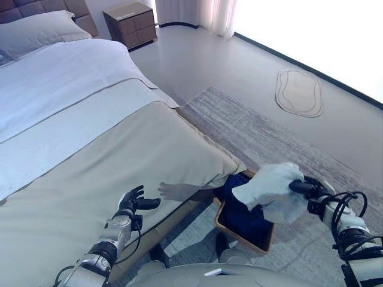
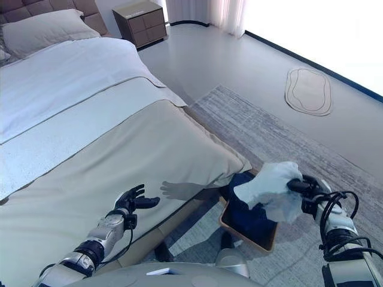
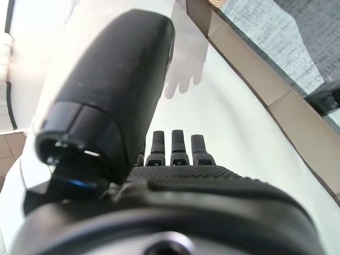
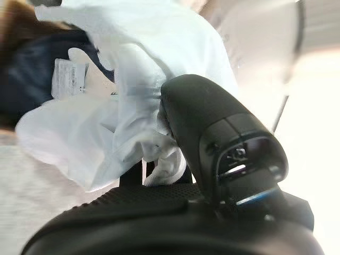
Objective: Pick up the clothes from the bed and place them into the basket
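Note:
My right hand [image 1: 304, 188] is shut on a white garment [image 1: 269, 190], which hangs bunched over the near corner of the basket [image 1: 239, 234]. The basket is a brown box on the rug by the bed's foot, with dark blue clothing [image 1: 242, 209] inside. In the right wrist view the white garment [image 4: 127, 95] is pinched between thumb and fingers. My left hand [image 1: 133, 202] hovers open just above the beige bed cover [image 1: 90, 179] near the bed's foot edge, holding nothing.
The bed [image 1: 60, 107] fills the left side, with a white sheet and a pillow [image 1: 36, 33] at the head. A nightstand [image 1: 130, 23] stands beyond it. A grey rug [image 1: 269, 137] lies under the basket, and a small oval mat [image 1: 298, 91] further right.

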Controlling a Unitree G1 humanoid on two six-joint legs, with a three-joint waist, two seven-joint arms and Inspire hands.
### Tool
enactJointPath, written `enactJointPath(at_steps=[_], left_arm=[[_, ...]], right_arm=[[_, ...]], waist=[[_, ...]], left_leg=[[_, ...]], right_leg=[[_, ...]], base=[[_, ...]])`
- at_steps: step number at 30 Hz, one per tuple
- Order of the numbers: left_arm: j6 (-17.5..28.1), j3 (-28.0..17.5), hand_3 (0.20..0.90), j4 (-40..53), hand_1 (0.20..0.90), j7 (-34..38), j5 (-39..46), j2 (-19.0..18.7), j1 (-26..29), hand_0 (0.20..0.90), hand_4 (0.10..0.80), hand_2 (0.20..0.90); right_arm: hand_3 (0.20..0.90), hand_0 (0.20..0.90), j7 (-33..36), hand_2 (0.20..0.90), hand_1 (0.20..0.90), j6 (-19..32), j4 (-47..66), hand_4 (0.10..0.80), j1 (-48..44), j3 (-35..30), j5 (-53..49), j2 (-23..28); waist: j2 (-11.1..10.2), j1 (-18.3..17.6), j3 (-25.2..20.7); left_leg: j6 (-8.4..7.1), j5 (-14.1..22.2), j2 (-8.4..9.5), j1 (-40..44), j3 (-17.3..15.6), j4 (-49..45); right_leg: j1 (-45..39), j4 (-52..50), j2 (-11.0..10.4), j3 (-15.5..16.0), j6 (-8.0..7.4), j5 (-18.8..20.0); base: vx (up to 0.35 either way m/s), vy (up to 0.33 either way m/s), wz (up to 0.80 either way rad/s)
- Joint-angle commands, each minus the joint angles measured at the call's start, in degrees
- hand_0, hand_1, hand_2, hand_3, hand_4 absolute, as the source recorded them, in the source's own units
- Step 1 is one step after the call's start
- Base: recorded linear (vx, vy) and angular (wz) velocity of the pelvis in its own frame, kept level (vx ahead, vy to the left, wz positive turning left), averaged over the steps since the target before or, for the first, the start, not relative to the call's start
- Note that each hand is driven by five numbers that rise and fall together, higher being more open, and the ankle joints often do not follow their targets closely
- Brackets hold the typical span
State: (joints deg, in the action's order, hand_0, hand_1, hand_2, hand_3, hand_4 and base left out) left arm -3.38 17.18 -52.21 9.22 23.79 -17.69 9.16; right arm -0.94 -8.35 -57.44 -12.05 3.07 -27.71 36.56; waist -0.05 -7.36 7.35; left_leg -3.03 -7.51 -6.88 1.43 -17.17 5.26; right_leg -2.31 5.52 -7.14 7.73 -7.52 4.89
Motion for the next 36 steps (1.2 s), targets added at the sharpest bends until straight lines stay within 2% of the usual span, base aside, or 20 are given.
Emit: enactJointPath(at_steps=[1,9,16,26,31,33,36], left_arm=[[4.2,1.2,0.9,-3.5,0.9,-0.4,-3.1,-0.9,7.0,0.9,0.8,0.9],[5.0,1.4,0.9,-4.9,0.9,-0.9,-3.1,-0.7,7.6,0.9,0.8,0.9],[5.4,0.5,0.9,-6.1,0.9,-1.2,-3.9,-1.1,6.8,0.9,0.8,0.9],[5.0,-0.7,0.9,-10.9,0.9,-2.0,-5.4,-0.9,6.2,0.9,0.8,0.9],[4.5,-0.8,0.9,-18.6,0.9,-3.0,-10.3,-0.1,5.6,0.9,0.8,0.9],[1.2,-0.4,0.9,-21.7,0.9,-3.0,-14.0,0.5,4.8,0.9,0.8,0.9],[-1.2,-1.2,0.9,-25.1,0.9,-3.5,-15.8,2.2,3.1,0.9,0.8,0.9]], right_arm=[[0.9,0.9,0.7,0.9,0.9,6.3,-3.0,0.8,-11.2,-0.6,1.6,2.2],[0.9,0.9,1.8,0.9,0.9,6.7,-5.0,0.8,-11.6,0.2,3.2,1.1],[0.9,0.9,0.1,0.9,0.9,7.7,-4.2,0.8,-10.8,0.4,3.4,0.8],[0.9,0.9,-1.5,0.9,0.9,5.9,-4.6,0.8,-9.8,1.8,7.5,-0.5],[0.9,0.9,-0.4,0.9,0.9,6.8,-8.3,0.8,-7.7,4.7,10.2,-6.7],[0.9,0.9,0.6,0.9,0.9,8.7,-10.7,0.8,-5.4,6.3,8.6,-12.3],[0.9,0.9,3.0,0.9,0.9,12.2,-13.7,0.8,-1.9,7.6,9.0,-18.7]], waist=[[-0.9,1.8,0.0],[-0.1,2.3,0.1],[-0.2,2.7,-0.5],[-0.4,2.9,-1.4],[-0.5,3.5,-2.2],[-0.2,3.8,-2.6],[0.1,4.2,-3.1]], left_leg=[[-1.31,3.2,-0.44,2.1,5.2,-0.3],[-1.41,3.0,-0.1,1.6,6.2,-0.3],[-1.27,3.1,0.18,1.6,6.7,-0.3],[-1.03,3.3,0.29,1.6,7.0,-0.3],[-0.93,3.3,0.33,1.7,7.3,-0.3],[-0.79,3.3,0.37,2.0,7.5,-0.3],[-0.75,3.4,0.39,2.4,7.8,-0.3]], right_leg=[[0.1,-0.9,2.5,-0.7,2.45,0.8],[-0.1,-0.7,2.3,0.0,2.54,0.6],[-0.3,-0.6,2.4,0.2,2.6,0.6],[-0.6,-0.6,2.4,0.5,2.66,0.1],[-1.0,-0.6,2.3,1.2,2.69,-0.3],[-1.5,-0.6,2.4,1.4,2.97,-0.7],[-2.3,-0.5,2.5,1.7,3.25,-1.1]], base=[[-0.032,-0.023,0.12],[-0.028,-0.007,0.07],[-0.002,-0.002,0.07],[0.002,-0.001,0.0],[0.02,-0.009,0.08],[0.05,0.011,0.05],[0.077,0.021,0.07]])
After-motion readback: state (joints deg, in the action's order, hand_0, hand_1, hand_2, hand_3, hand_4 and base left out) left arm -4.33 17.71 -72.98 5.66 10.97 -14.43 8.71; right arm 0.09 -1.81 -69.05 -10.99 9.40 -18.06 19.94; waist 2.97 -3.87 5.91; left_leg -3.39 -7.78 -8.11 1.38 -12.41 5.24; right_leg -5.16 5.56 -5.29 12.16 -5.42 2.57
